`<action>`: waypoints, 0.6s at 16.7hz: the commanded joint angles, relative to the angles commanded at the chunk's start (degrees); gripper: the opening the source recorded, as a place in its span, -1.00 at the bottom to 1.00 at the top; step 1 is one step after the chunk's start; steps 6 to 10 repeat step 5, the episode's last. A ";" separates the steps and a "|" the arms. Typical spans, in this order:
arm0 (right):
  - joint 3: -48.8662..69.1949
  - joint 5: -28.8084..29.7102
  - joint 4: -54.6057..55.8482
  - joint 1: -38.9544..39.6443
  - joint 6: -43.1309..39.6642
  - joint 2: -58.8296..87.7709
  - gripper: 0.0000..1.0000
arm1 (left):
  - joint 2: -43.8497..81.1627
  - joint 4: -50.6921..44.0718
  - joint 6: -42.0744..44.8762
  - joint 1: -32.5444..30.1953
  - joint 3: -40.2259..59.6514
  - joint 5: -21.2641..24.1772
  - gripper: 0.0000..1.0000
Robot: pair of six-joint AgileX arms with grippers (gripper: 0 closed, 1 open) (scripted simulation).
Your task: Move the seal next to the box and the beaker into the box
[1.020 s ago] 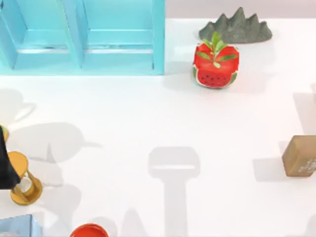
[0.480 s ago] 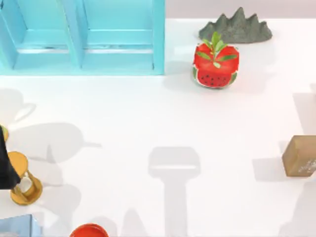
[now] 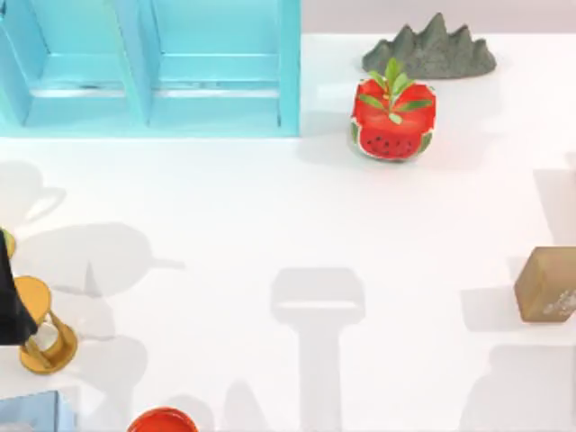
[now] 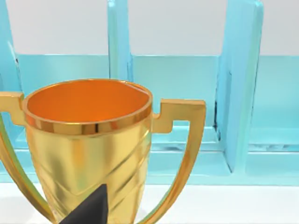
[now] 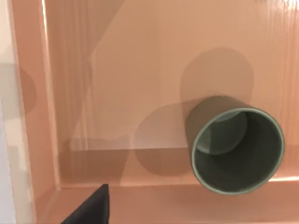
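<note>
Where the top view meets its left edge, my left arm (image 3: 7,297) hangs over the table (image 3: 270,207), dark and partly cut off by the frame. It overlaps the upper disc of a golden hourglass (image 3: 43,335) that stands upright near that edge. In the left wrist view the left gripper (image 4: 87,211) sits low and close in front of a trophy's bowl, with the trophy's two handles flaring out to either side. I cannot tell whether this gripper is spread or closed, or whether it touches the gold.

A pale blue-grey corner piece (image 3: 31,409) lies at the near left corner. Just right of it a red bowl (image 3: 162,420) peeks over the near edge. At the far left stands a turquoise rack (image 3: 211,67) with upright dividers.

Right of the middle, a watermelon-shaped pot (image 3: 392,121) with green leaves sits near the far side. A grey jagged rock (image 3: 432,49) is just behind it, toward the right.

The seal (image 3: 545,285) rests on the table at the right edge, well apart from the pot, with whitish marks on its near face.

In the right wrist view, the beaker (image 5: 238,151) stands upright on the floor of the box (image 5: 117,70). Its mouth is open toward the camera, and it is close to one salmon-coloured wall. My right gripper (image 5: 91,207) hovers above the box's rim, apart from the beaker. I cannot tell whether it is spread or closed.
</note>
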 joint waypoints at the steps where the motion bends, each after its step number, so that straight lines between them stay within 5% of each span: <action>1: 0.32 -0.19 -1.46 -0.10 -0.25 0.59 1.00 | 0.00 0.00 0.00 0.00 0.00 0.00 1.00; 10: 0.48 -0.37 -4.21 0.18 -1.60 2.89 1.00 | 0.00 0.00 0.00 0.00 0.00 0.00 1.00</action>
